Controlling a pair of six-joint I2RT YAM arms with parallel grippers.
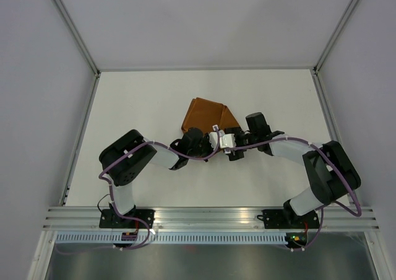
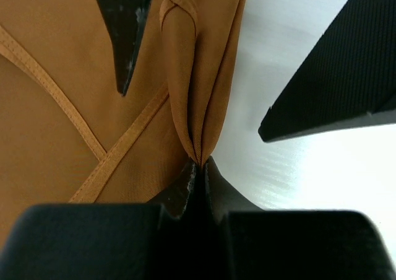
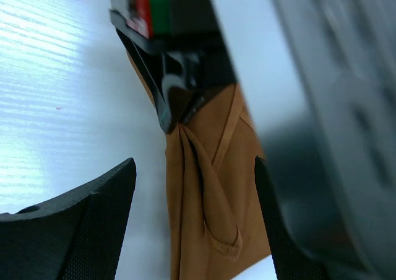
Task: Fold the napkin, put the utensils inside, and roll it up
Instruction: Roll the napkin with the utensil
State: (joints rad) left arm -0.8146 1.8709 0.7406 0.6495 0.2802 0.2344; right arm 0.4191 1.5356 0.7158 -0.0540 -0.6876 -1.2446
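Note:
The rust-orange napkin [image 1: 207,114] lies folded on the white table, its lower edge under both wrists. My left gripper [image 2: 201,163] is shut on a pinched ridge of the napkin [image 2: 192,94] at its edge, and the cloth rises in a pleat from the tips. My right gripper [image 3: 193,168] is open and straddles that same pleat of the napkin [image 3: 210,205], with one finger [image 3: 93,224] over bare table and the other [image 3: 281,243] over the cloth. Neither finger touches the fold. The utensils are out of view.
White table [image 1: 136,106] inside pale walls, with a metal rail [image 1: 210,217] along the near edge. The two wrists meet tip to tip near the middle of the table, just below the napkin.

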